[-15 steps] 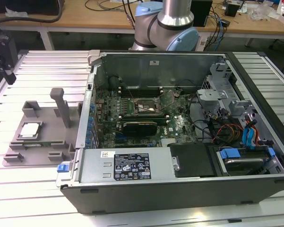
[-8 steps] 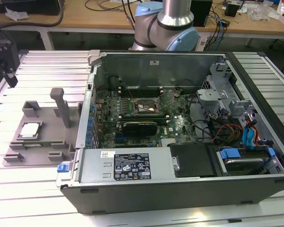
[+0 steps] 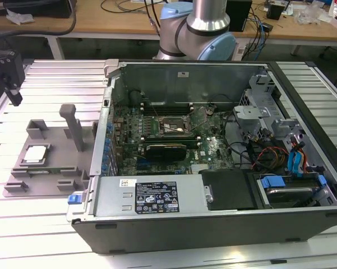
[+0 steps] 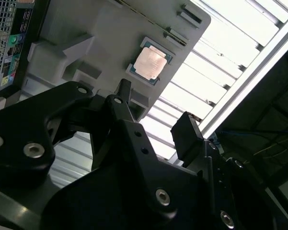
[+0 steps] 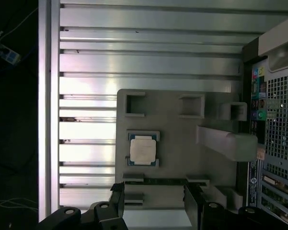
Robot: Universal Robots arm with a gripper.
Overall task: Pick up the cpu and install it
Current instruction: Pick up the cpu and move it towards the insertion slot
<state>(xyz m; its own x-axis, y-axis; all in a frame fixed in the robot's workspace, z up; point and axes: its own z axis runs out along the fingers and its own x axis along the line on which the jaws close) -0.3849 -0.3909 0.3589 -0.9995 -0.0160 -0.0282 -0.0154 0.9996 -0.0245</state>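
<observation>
Two fingers (image 5: 119,201) of the gripper (image 5: 155,203) stand spread with nothing between them, and the gripper hangs above the slatted table (image 3: 50,84), clear of everything. Near it, but apart, the cpu (image 5: 143,149) lies flat, metal side up, in its seat on the grey tray (image 5: 182,139), which sits just beside the open computer case (image 3: 213,224). I judge the chip light, thin and rigid. Its polished top is likely slippery and its underside fragile, so the safest hold looks to be a gentle, level pinch on two opposite edges, between the seat's corner lips. The motherboard socket (image 3: 171,128) lies inside the case, well apart.
</observation>
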